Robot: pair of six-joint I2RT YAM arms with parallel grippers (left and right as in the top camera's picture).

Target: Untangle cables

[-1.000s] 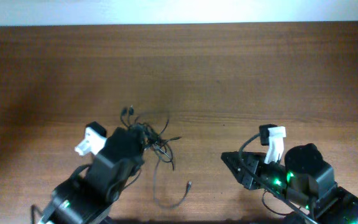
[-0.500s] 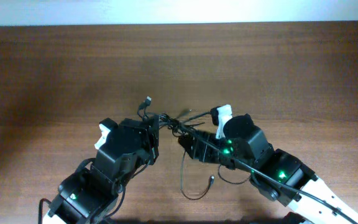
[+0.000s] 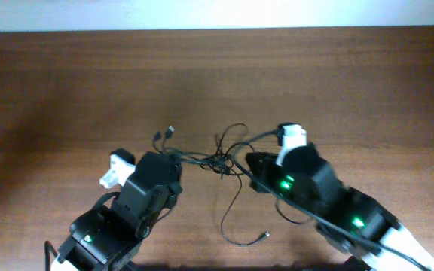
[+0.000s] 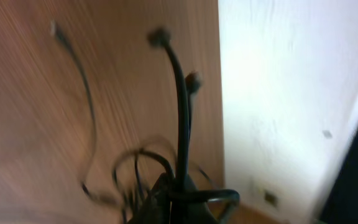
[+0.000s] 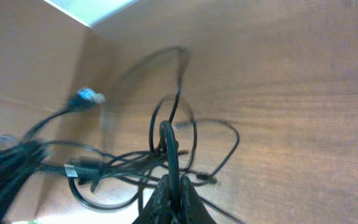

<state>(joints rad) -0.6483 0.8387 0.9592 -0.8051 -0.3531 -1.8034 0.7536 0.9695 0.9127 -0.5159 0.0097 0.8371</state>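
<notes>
Left gripper (image 3: 177, 160), right gripper (image 3: 249, 161) — clamped on cables (image 3: 221, 159).

Bench (image 3: 66, 75): one
Arms: two, a left arm (image 3: 104, 226) and a right arm (image 3: 345, 214)
Tools: two, the left tool (image 3: 170, 162) and the right tool (image 3: 253, 161), one per arm
Cables (image 3: 218, 156): one tangle of thin black cords; the number of separate cords in it cannot be told
Plug ends (image 3: 170, 130): three lie free in the overhead view, two close together near the left tool, one apart at the end of a loose loop
White parts (image 3: 117, 167): two, one on each arm beside its tool
Green lights (image 3: 285, 183): three, one on the left arm, two on the right arm
</notes>
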